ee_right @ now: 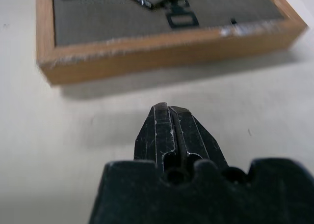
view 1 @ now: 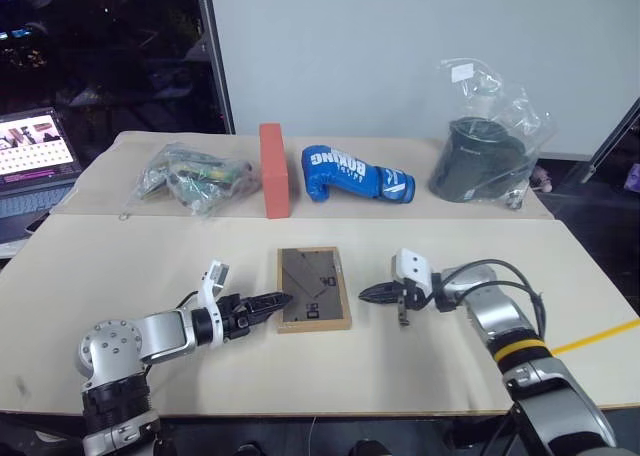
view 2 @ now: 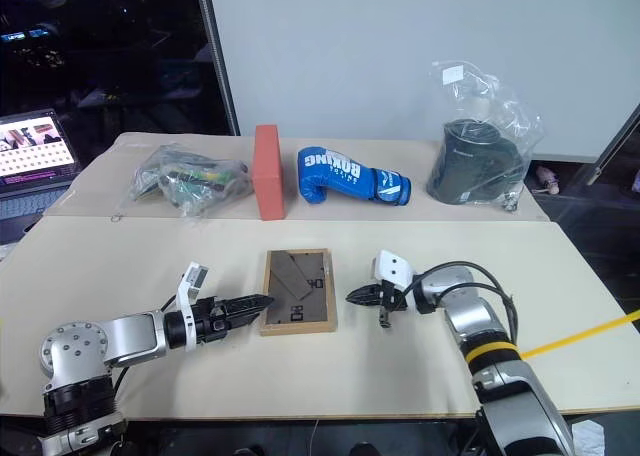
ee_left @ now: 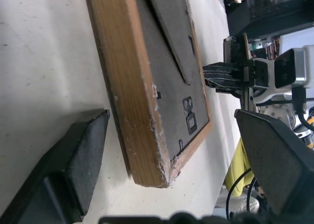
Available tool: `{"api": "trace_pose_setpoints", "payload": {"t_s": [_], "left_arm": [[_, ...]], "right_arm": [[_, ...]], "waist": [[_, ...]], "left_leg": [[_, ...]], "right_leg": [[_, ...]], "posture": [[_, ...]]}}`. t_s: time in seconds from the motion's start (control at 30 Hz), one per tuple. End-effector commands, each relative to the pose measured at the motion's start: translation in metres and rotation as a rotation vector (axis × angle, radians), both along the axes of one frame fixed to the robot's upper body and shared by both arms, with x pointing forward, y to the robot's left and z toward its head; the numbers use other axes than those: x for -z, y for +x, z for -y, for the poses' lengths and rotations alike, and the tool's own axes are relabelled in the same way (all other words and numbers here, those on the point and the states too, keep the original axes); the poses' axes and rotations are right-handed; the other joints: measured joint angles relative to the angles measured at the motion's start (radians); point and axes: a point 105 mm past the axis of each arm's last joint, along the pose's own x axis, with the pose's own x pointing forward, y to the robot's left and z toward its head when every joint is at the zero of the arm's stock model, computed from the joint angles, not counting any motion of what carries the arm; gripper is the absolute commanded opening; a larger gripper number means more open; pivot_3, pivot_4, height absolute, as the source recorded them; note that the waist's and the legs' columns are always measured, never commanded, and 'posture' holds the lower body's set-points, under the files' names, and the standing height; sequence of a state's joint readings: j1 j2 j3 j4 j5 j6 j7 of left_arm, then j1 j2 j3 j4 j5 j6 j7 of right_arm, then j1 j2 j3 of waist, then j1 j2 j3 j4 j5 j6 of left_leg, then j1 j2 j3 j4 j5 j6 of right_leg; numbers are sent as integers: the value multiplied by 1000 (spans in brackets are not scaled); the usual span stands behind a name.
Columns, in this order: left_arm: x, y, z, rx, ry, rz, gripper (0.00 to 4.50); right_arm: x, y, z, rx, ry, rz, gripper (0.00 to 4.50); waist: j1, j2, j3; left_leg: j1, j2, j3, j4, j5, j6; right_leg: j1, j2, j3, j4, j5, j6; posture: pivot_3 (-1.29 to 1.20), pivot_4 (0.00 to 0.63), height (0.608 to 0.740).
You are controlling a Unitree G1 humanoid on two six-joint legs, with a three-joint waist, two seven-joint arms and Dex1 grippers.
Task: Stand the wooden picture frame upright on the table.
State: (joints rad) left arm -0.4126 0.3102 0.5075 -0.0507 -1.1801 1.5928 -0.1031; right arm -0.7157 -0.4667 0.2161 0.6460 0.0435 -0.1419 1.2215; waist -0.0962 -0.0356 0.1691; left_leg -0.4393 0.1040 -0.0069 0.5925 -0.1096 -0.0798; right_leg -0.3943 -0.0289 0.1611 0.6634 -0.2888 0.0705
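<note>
Laptop (view 1: 35,156) is parked off the table's left edge, out of play. Left gripper (view 1: 272,304) is held low at the wooden picture frame's near-left edge, jaws spread wide in the left wrist view, nothing gripped; one finger (ee_left: 73,160) is laid just beside the wood, apparently so the edge can be taken or levered. Wooden picture frame (view 1: 314,288) is lying flat, backboard and easel stand (view 1: 307,279) facing up, mid-table (view 1: 150,266) between both grippers, so standing up is not yet done. Right gripper (view 1: 368,294) is pinched fully closed, empty, tip aimed at the frame's right edge with a gap left, probably set as a stop or pusher. Behind the seam, bagged items (view 1: 190,176), red-orange brick (view 1: 274,171), blue boxing glove (view 1: 355,174) and a bagged dark container (view 1: 480,156) are lined up well apart from the work area.
</note>
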Motion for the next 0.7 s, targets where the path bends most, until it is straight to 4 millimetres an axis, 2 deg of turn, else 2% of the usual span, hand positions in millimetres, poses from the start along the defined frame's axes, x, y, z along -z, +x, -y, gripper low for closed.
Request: {"api": "trace_pose_setpoints", "payload": {"t_s": [0.03, 0.23, 0.33, 0.43, 0.53, 0.7], "left_arm": [[20, -7, 19, 47, 6, -108, 4470], [12, -9, 57, 132, -100, -130, 4470], [10, -12, 63, 168, -114, -137, 4470], [9, -12, 57, 168, -99, -143, 4470], [7, -10, 46, 143, -78, -144, 3801], [-2, -2, 28, 93, -79, -138, 1977]], "right_arm": [[-10, 2, -12, -44, 37, 49, 0], [-5, -8, -31, -94, 70, 41, 0], [-3, -12, -32, -96, 76, 36, 0], [-3, -12, -30, -83, 78, 34, 0], [-4, -11, -25, -66, 75, 38, 0], [-9, -7, -16, -36, 74, 48, 0]], "waist": [[1, 0, 0], [28, 1, -1], [38, 1, -1], [42, 1, -1], [39, 1, -1], [30, 1, -1]], "left_leg": [[0, 0, 0, 0, 0, 0], [1, -2, -3, 0, 0, 0], [0, -3, -4, 0, 0, 0], [0, -3, -5, 0, 0, 0], [0, -3, -5, -1, 0, 0], [0, -3, -6, -1, 0, -1]], "right_leg": [[1, 0, 0, 0, 0, 0], [5, -3, -5, -3, -1, 1], [6, -4, -7, -5, -1, 1], [5, -4, -7, -5, 0, 0], [5, -4, -7, -5, 0, 0], [4, -3, -8, -5, 0, 0]], "posture": [[0, 150, 740], [0, 150, 740], [0, 150, 740], [0, 150, 740], [0, 150, 740], [0, 150, 740]]}}
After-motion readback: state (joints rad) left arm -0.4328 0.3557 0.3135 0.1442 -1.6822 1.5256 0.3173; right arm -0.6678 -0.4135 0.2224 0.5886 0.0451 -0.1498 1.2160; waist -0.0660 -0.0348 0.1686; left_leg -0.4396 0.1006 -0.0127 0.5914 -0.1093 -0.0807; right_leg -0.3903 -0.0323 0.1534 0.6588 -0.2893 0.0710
